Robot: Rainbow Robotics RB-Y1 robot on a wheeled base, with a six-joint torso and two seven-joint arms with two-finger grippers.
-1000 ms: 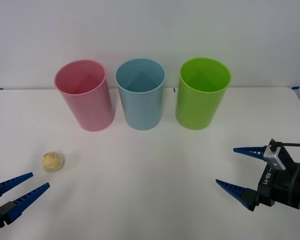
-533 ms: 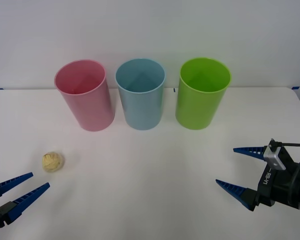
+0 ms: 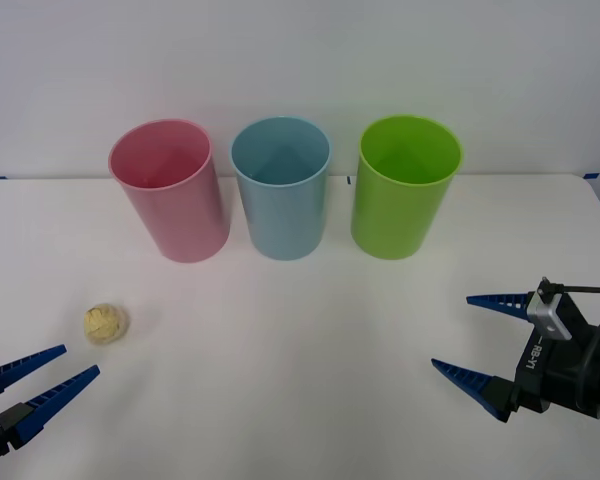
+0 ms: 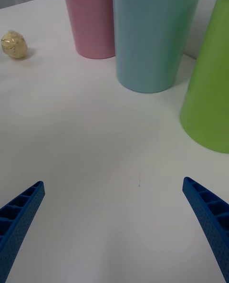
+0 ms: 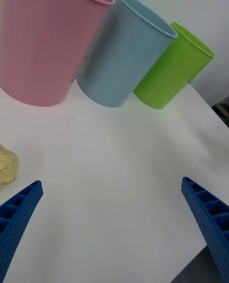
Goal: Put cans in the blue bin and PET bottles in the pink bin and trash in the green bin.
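Three bins stand upright in a row at the back of the white table: the pink bin (image 3: 170, 190) on the left, the blue bin (image 3: 280, 186) in the middle, the green bin (image 3: 405, 186) on the right. The trash (image 3: 105, 323), a small pale yellow crumpled ball, lies on the table in front of the pink bin. My left gripper (image 3: 58, 363) is open at the front left corner, just short of the ball. My right gripper (image 3: 467, 335) is open at the front right, nothing between its fingers. The wrist views show the trash (image 4: 14, 45) (image 5: 7, 167) and the bins (image 4: 152, 30) (image 5: 126, 49).
The white table (image 3: 300, 340) runs to a pale wall behind the bins. Bare tabletop lies between the two grippers and in front of the bins. The table's right edge (image 5: 210, 120) runs well to the right of the green bin (image 5: 171, 70).
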